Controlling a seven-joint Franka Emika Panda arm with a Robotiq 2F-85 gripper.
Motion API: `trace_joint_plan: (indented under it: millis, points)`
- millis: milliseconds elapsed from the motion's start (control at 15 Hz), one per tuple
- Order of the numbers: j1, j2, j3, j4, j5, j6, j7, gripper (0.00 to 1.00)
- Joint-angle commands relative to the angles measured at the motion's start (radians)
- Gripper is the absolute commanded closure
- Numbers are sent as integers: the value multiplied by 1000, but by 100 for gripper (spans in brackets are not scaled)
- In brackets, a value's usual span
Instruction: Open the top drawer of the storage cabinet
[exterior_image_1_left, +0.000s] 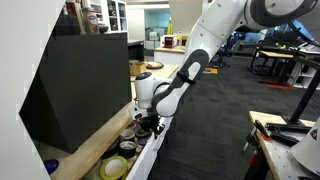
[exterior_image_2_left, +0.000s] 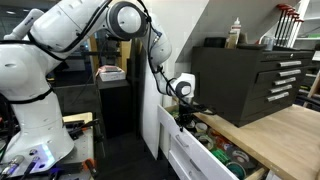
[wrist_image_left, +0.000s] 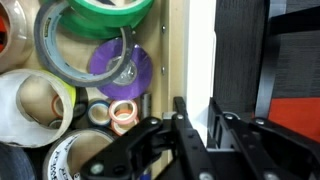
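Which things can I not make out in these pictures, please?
- The tool: the wrist view shows fingers either side of the drawer front, but contact is unclear; in both exterior views it is too small.
- The drawer: cut off by the bottom edge in an exterior view.
- The tape rolls: labels blurred in the wrist view.

Lit lab with dark carpet (exterior_image_1_left: 215, 110), a black tool chest (exterior_image_2_left: 250, 80) and distant benches (exterior_image_1_left: 280, 62).

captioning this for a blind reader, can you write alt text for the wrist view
A black two-finger gripper straddles the white front panel of an open wooden drawer; whether it clamps the panel is unclear. Inside lie tape rolls: a green roll, a grey roll, a purple roll and a small orange roll.
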Motion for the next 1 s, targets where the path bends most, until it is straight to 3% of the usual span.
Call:
trace_joint_plan:
  millis: [0, 667, 733, 800, 933]
  points:
    - [-5, -67, -8, -169, -16, 45, -10, 92]
    - [-3, -185, -27, -426, -35, 165, 6, 93]
    - [1, -191, -33, -442, -40, 180, 11, 52]
    - [3, -200, -38, -458, -42, 189, 16, 51]
    - [10, -218, -44, -481, -52, 192, 22, 40]
